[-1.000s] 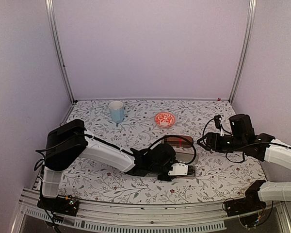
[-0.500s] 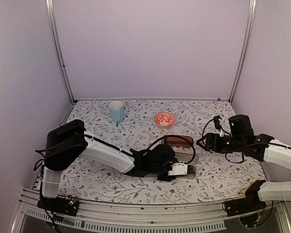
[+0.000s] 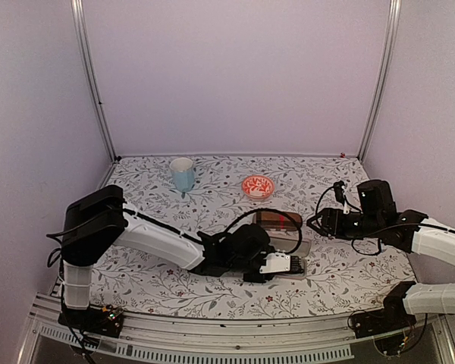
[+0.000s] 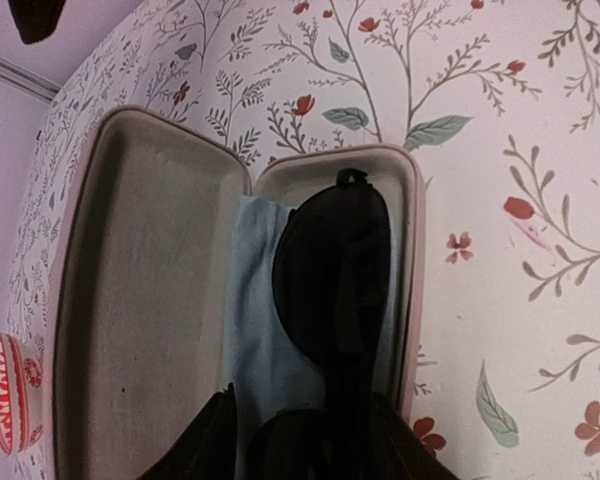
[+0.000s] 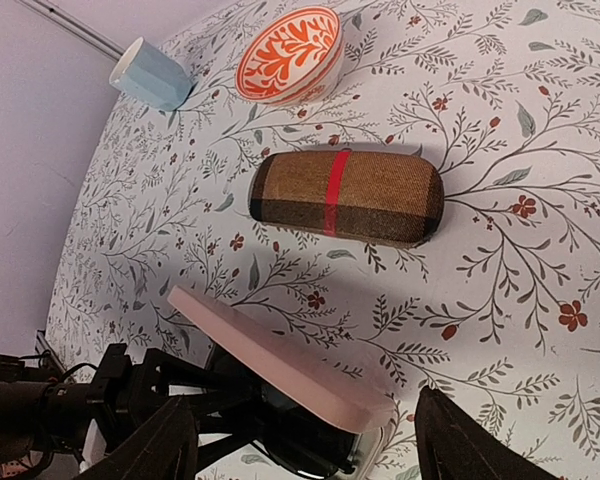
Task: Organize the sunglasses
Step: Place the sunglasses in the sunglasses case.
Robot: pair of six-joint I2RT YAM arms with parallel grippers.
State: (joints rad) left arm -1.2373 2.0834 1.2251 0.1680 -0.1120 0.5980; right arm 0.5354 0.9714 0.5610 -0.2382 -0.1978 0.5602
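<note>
Left arm (image 3: 159,241) had shifted slightly toward its own side since the earlier frames, its wrist a touch further back from the pink case (image 4: 130,300). Right arm (image 3: 440,243) looked unchanged.

Black sunglasses (image 4: 332,265) lay folded in the shallow half of the open pink case, on a light blue cloth (image 4: 255,330). Lid half stood raised beside them. Left jaws sat spread either side of the near end of the glasses; could not tell whether they gripped or had let go. Right jaws hung wide with nothing between them, above the bench (image 3: 159,284) and just off the case.

Brown case (image 5: 346,195) with the red band lay closed, near the pink case but apart from it. Clear pinkish pair not visible in any view.

Step, as judged: seating the black pair in its case, nearly done. Next move would need the left jaws fully off the frame and drawn straight back clear of the rim without dragging the glasses or cloth. After that the lid could be folded down.
</note>
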